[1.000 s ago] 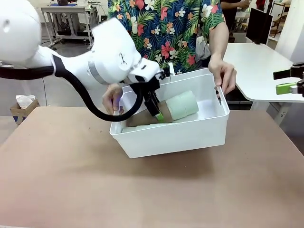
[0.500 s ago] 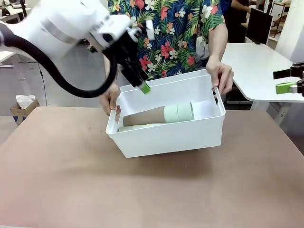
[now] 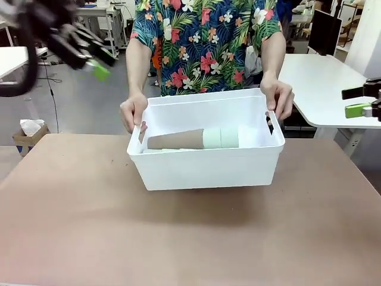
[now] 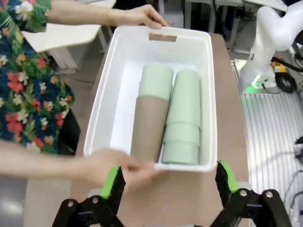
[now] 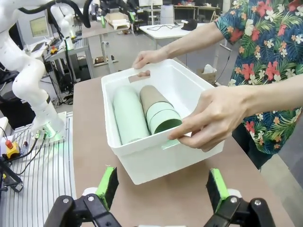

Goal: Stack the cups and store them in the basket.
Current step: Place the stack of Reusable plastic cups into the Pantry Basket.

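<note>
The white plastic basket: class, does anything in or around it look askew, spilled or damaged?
Nothing stands out. The white plastic basket is held above the table, a person's hands at both ends; the nested mint-green and tan tumblers lie on their sides inside it in two tidy rows.

Smooth, slightly glossy white plastic basket (image 4: pixel 209 97); matte mint-green cups (image 4: pixel 184 116) and one matte tan-brown cup (image 4: pixel 150 127) inside. Dull, brown, faintly mottled table (image 3: pixel 178 238). Printed floral cloth shirt (image 3: pixel 205 42) at twelve o'clock.

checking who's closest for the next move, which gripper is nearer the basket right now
Left, narrowly. The left gripper hangs open in the air above and beyond the basket's left end. The right gripper sits open farther off, past the basket's right end at the table edge.
</note>
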